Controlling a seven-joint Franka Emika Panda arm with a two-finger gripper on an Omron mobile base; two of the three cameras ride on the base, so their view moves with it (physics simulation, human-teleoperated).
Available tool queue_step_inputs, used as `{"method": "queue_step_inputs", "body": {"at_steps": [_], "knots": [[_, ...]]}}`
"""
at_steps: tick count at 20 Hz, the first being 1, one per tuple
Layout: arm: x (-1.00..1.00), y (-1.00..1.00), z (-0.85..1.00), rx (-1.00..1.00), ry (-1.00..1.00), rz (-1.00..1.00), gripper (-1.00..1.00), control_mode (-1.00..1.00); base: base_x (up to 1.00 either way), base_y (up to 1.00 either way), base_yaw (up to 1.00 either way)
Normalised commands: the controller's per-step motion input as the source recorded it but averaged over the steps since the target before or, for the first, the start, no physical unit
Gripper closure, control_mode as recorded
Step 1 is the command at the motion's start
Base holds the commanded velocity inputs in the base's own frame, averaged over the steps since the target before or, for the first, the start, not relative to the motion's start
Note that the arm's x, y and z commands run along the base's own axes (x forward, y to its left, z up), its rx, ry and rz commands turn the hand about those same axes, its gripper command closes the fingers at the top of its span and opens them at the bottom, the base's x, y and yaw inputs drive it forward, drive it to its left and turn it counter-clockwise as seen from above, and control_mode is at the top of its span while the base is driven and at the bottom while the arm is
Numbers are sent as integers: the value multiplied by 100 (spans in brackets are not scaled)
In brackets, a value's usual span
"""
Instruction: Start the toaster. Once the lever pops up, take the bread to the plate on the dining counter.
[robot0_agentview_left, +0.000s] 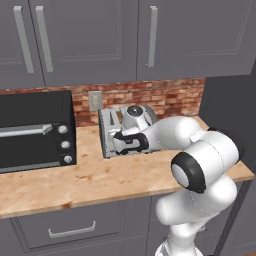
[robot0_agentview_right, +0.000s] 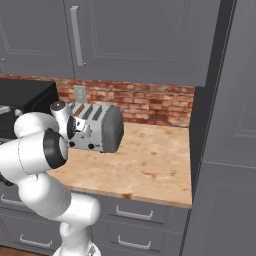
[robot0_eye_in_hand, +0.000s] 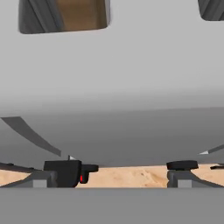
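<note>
the toaster is sitting on the wood counter by the brick wall, beside a black oven. the gripper is pressing close against the toaster's front, fingers apart. bread is showing in a slot.

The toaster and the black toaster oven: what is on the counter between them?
Nothing: in the left base view, bare wooden counter separates the toaster from the toaster oven. A wall outlet sits above that gap.

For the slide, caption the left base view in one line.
White arm reaches over the wood counter, its hand at the silver toaster's front.
</note>
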Motion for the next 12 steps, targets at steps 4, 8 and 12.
{"method": "queue_step_inputs", "body": {"at_steps": [4, 8, 12], "knots": [[0, 0, -2, 0, 0, 0, -100, -100, 0, 0, 0], [-19, 0, 19, 0, -1, 0, -100, -100, 0, 0, 0], [-12, 0, 38, 0, -6, 0, -100, -100, 0, 0, 0]]}}
